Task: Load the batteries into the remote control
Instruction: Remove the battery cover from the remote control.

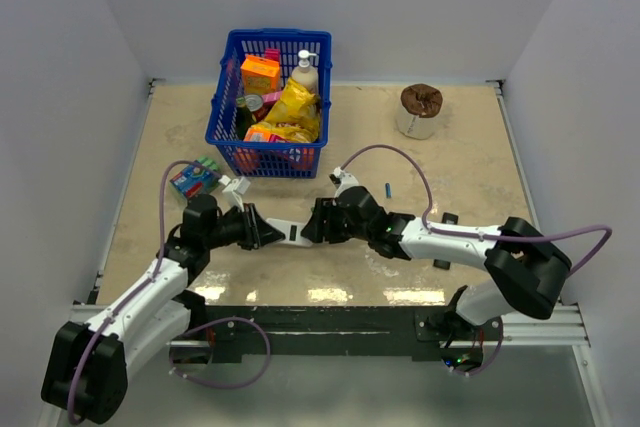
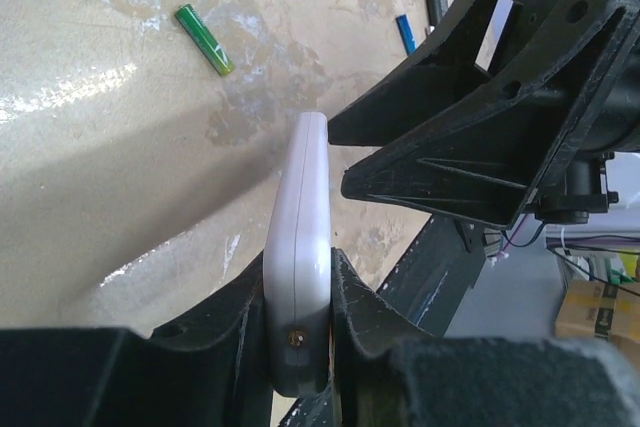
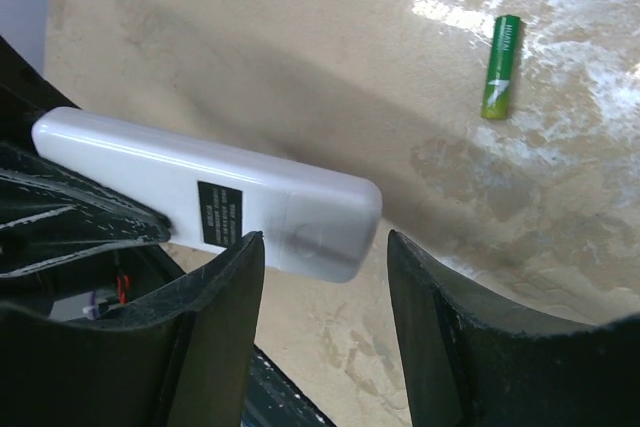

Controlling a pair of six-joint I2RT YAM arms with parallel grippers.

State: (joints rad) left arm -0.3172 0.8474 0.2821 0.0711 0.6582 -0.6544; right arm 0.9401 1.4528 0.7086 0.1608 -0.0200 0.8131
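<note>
The white remote control (image 1: 293, 232) hangs above the table between both arms. My left gripper (image 1: 266, 231) is shut on one end of it; the left wrist view shows the remote (image 2: 300, 187) edge-on, clamped between the jaws of the left gripper (image 2: 297, 282). My right gripper (image 1: 313, 224) is open, and its fingers straddle the remote's free end (image 3: 210, 202) beside the dark label without visibly touching it; it also shows in the right wrist view (image 3: 325, 252). A green battery (image 3: 501, 66) lies on the table and also shows in the left wrist view (image 2: 205, 39). A blue battery (image 1: 388, 189) lies further right.
A blue basket (image 1: 222, 97) full of groceries stands at the back. A pack of batteries (image 1: 195, 177) lies to the left. A slim black remote (image 1: 445, 239) lies beside the right arm. A white roll with a brown top (image 1: 421, 110) stands back right.
</note>
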